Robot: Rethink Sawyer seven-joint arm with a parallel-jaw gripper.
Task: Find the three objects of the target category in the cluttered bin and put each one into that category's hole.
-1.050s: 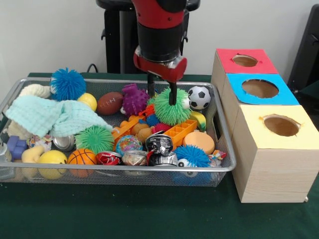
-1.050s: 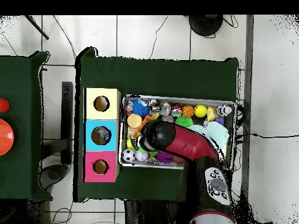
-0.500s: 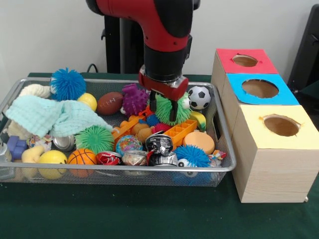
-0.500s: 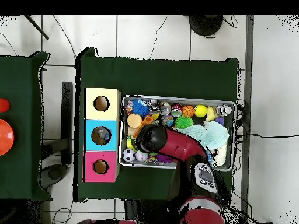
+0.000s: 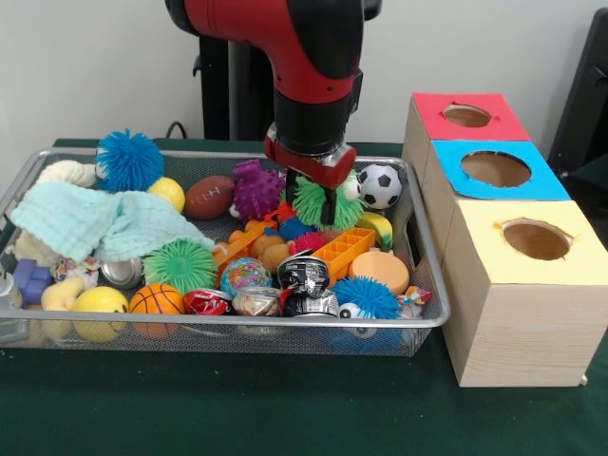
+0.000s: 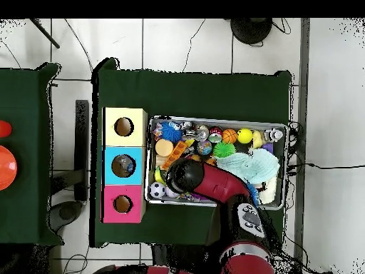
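**Green spiky ball is in the jaws, boxes are right next door**

Green and squishy is what you've got: the gripper (image 5: pixel 318 207) is clamped on the green spiky ball (image 5: pixel 320 199), fingers dug in among the spikes, which is probably the only way a soft koosh-type thing holds at all. It sits near the back of the wire bin (image 5: pixel 429 275), just beside the soccer ball (image 5: pixel 380 186) and the purple spiky toy (image 5: pixel 257 189). From overhead your arm covers the ball completely, so don't count on that view for checking the grip.

My guess is spiky balls are the category, since a second green one (image 5: pixel 180 264) and two blue ones (image 5: pixel 129 160) (image 5: pixel 367 296) also lie in the bin. I can't tell which of the red (image 5: pixel 467 116), blue (image 5: pixel 496 169) or yellow hole (image 5: pixel 536 239) is yours.
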